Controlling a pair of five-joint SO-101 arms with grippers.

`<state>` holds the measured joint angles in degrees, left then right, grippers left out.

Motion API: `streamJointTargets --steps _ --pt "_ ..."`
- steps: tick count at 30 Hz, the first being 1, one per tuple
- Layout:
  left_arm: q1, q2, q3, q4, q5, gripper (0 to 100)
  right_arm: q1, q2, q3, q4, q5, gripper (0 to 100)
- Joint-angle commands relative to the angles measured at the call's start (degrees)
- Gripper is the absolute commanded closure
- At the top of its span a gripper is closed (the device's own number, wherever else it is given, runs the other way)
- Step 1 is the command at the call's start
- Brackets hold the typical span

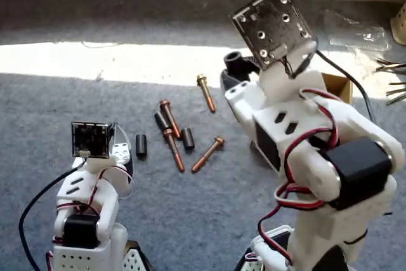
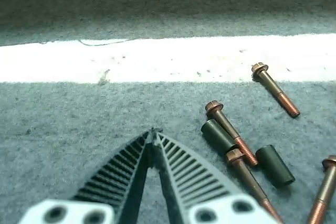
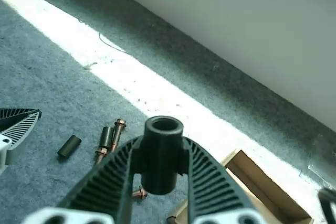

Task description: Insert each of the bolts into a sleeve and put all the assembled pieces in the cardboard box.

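From above, the left arm [image 1: 85, 207] sits low at the near left of the grey carpet [image 1: 190, 220], with its wrist aimed toward the scattered parts. The right arm [image 1: 317, 150] stands taller on the right and bends forward. Its right claw [image 1: 232, 73] holds a dark sleeve [image 1: 236, 60] up off the carpet, beyond the parts. Four copper bolts [image 1: 205, 92] lie loose between the arms, and three loose sleeves [image 1: 141, 145] lie among them. One corner of the cardboard box [image 1: 337, 87] shows behind the right arm, and its inside is hidden.

The left wrist camera shows the left claw [image 2: 153, 136] closed on nothing, its tips together well above the carpet. The bolts [image 2: 275, 88] lie off to one side, apart from the claw. One of the loose sleeves [image 2: 218, 135] rests against a bolt's shank, and another [image 2: 275, 165] lies just beside the next bolt. A strip of sunlight [image 2: 157, 59] crosses the carpet beyond them.

The right wrist camera shows the right claw [image 3: 163, 145] clamped around the sleeve [image 3: 163, 153]. The sleeve stands upright between the ribbed fingers [image 3: 113, 174] with its open end up. The cardboard box [image 3: 262, 190] lies on the carpet below and just past the claw. Its top is open, and I cannot tell what it holds. Farther off lie a loose sleeve [image 3: 69, 146] and some bolts [image 3: 118, 132], and the left claw [image 3: 23, 119] shows at the frame's edge.
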<state>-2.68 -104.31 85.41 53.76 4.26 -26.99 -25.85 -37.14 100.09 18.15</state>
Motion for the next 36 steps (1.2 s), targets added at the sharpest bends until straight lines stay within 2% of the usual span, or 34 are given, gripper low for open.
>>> streamJointTargets --steps 1,7,15,22,27,32,36 --pt "1.9 -0.7 2.6 -7.2 -2.0 100 3.0 -7.4 7.3 0.7 -0.7 99.4" --pt "6.5 -0.7 2.8 -8.1 0.1 100 3.3 -17.5 20.3 -0.5 -0.8 99.4" --pt "9.4 -0.7 2.5 -8.0 -0.4 100 3.4 -34.3 44.5 -9.4 -0.8 99.4" --pt "9.8 -0.7 -2.2 -1.7 -2.6 100 3.4 -48.4 67.6 -20.4 -0.8 99.4" --pt "9.7 -0.6 -2.9 -1.6 -2.6 100 3.6 -52.6 76.4 -23.5 -2.2 99.4" --pt "9.9 -0.6 -6.0 0.5 -2.5 100 8.7 -53.9 81.3 -27.7 -6.4 99.4" --pt "9.9 1.5 -6.7 0.7 -2.5 100 9.0 -53.9 88.0 -31.9 -6.5 99.4"
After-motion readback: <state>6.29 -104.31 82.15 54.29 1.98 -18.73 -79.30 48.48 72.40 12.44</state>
